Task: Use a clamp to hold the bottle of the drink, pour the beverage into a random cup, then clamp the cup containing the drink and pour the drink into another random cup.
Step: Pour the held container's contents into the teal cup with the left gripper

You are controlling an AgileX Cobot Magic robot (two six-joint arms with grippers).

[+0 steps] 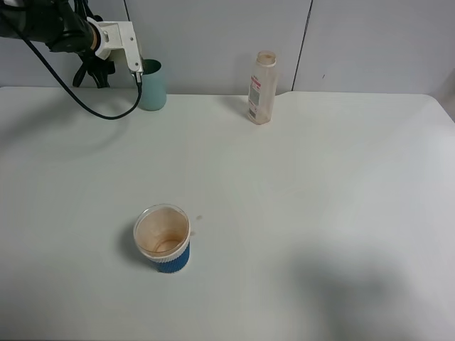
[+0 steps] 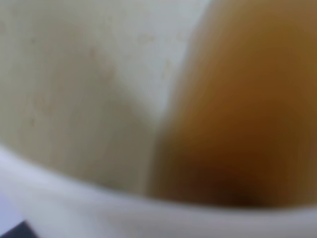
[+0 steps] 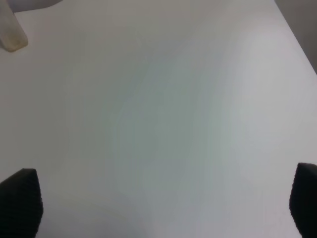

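Left gripper [image 1: 138, 73] at teal plastic cup [image 1: 153, 85], white cup of brown drink close by; grip state couldn't be told. Right gripper's [image 3: 163, 208] jaws wide apart, idle. Needed firm clamp, slow pour into teal cup.

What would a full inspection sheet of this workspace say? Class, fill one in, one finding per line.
Surface: white table, one small speck near the blue cup.
Job's things: bottle upright at the back, looks nearly empty; white cup at the left hand holds brown drink; teal cup at the back left is the one to pour into; blue cup in front, brown residue inside.
Clutter: nothing seen.
Hands: left hand at the teal cup's rim, grip unclear; right hand open over bare table.
Cables: black cable hangs from the left arm.
Surroundings: grey wall panels behind.
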